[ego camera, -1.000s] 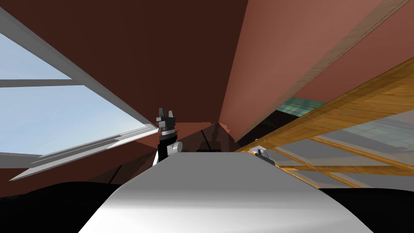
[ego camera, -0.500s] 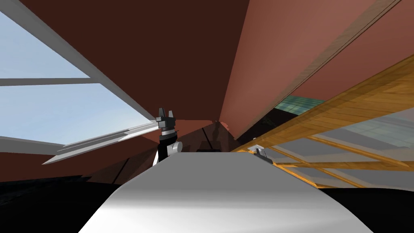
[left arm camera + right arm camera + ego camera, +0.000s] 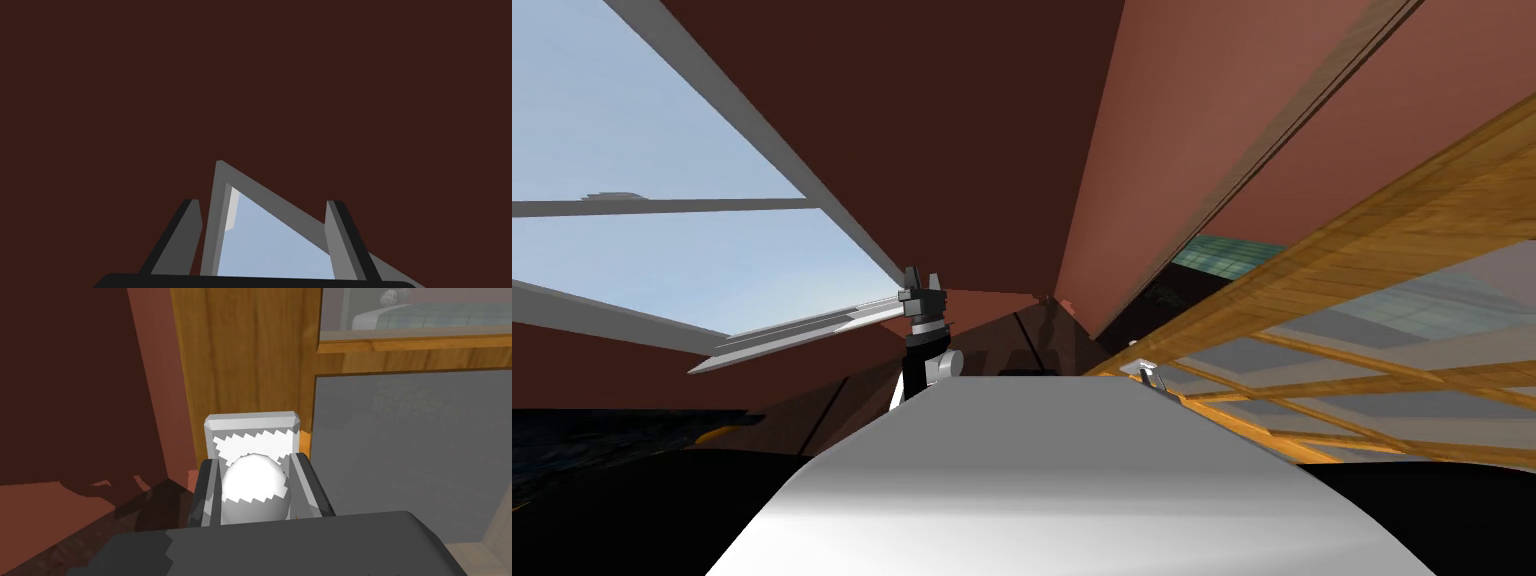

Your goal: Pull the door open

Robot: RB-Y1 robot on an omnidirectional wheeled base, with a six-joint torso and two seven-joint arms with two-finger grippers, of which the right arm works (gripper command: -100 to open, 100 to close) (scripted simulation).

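Observation:
The door [image 3: 1362, 260] is a wooden frame with glass panes, standing ajar on my right. Its round white knob [image 3: 254, 488] sits on a pale backplate [image 3: 252, 424] on the door's wooden stile [image 3: 250, 348]. My right gripper [image 3: 255, 480] is shut on the knob, with a finger pressing each side. In the head view that gripper [image 3: 1147, 372] shows small at the door's near edge. My left gripper [image 3: 922, 283] is raised in front of the dark red-brown wall, and its fingers [image 3: 184, 235] stand open with nothing between them.
A red-brown wall [image 3: 962, 120] meets a lighter one [image 3: 1172, 130] at a corner ahead. A grey-framed window [image 3: 662, 260] with a slatted sill [image 3: 802, 335] is at my left. Through the glass lies a teal bed [image 3: 400, 315].
The whole head view has shifted, so I have moved; the window now sits higher and further right. The door's wooden frame slants more steeply and the gap beside it is wider. My right gripper stays on the knob.

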